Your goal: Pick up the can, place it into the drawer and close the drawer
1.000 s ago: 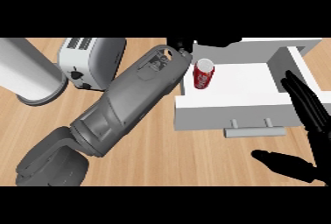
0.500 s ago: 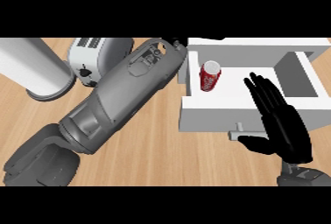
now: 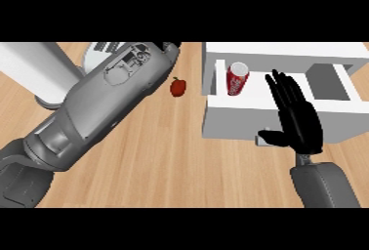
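**A:** Where is the can located?

**B:** The can point(image 3: 236, 78) is seen standing inside the open drawer point(image 3: 245, 114), at its back left corner, with the silver top facing up. The red body is set against the drawer's white floor (contact with the left wall cannot be told).

**A:** How is the right hand positioned?

**B:** The right hand point(image 3: 299, 122) is held flat over the drawer's front right part, fingers straight and close together, pointed toward the far side, with the thumb spread to the left above the drawer's front edge. Nothing is gripped. It is placed apart from the can.

**A:** And the left hand?

**B:** Only the grey left forearm point(image 3: 101, 105) is shown, laid diagonally across the wooden counter point(image 3: 180, 166). The hand is hidden, so the state of its fingers cannot be told.

**A:** What else is noted?

**B:** 1 small red object point(image 3: 178, 87) is seen on the counter between forearm and drawer. A white cylinder point(image 3: 32, 68) is placed at the far left.
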Action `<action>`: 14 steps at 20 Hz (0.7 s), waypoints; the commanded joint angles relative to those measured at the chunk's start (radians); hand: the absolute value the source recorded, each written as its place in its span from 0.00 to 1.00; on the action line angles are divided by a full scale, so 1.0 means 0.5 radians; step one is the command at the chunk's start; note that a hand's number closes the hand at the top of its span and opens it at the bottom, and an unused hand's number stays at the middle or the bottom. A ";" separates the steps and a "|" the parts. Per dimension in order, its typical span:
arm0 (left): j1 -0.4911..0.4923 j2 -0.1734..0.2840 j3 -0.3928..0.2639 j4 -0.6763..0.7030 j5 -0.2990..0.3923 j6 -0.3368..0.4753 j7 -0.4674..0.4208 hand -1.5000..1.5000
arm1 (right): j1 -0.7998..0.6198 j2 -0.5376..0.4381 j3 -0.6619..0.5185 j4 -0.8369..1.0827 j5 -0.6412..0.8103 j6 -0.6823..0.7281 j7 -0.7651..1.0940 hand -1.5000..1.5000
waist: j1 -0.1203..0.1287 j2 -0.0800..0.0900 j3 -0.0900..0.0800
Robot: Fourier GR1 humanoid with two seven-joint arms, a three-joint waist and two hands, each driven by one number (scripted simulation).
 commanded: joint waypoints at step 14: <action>0.282 0.441 -0.046 -0.621 -0.087 -0.087 0.339 0.00 | -0.616 0.043 -0.306 1.206 0.210 -0.634 -0.053 0.00 | 0.098 0.054 0.035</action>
